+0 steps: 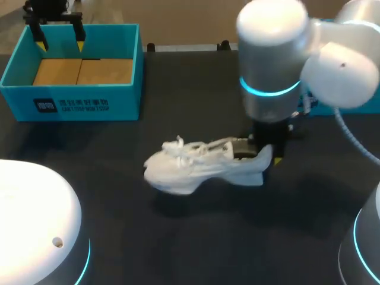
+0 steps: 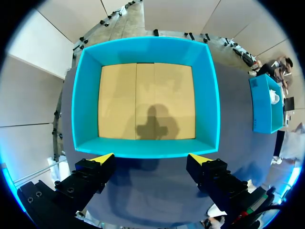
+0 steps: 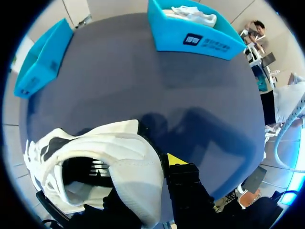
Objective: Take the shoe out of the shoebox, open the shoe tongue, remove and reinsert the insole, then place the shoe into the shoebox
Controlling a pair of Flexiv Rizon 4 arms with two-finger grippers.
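Nearest, in the lower corners of the head view: smooth, rounded white arm housings (image 1: 35,219) with cyan light rings. Between and beyond them, matte dark tabletop (image 1: 178,243), with open room on every side of the shoe.

At frame centre, the white mesh sneaker (image 1: 202,166): toe toward the left, heel toward the right, laces loose and tangled on top, chunky wavy foam sole. Well apart from both boxes. Unclear whether resting on the table or just off it.

At its heel, the right gripper (image 1: 263,155), hanging from the glossy white right arm (image 1: 273,59). Clamped on the padded heel wall; in the right wrist view, one yellow-tipped finger (image 3: 176,160) pressed against the outside, the other down inside the opening.

Farther, upper left: the teal cardboard shoebox (image 1: 71,101), rectangular, with straight walls and a tan cardboard floor. Above its far side, the left gripper (image 1: 59,43), fingers spread wide apart.

At the right edge, behind the right arm, a second teal box (image 1: 314,107); in the right wrist view, another white shoe (image 3: 190,14) inside it.
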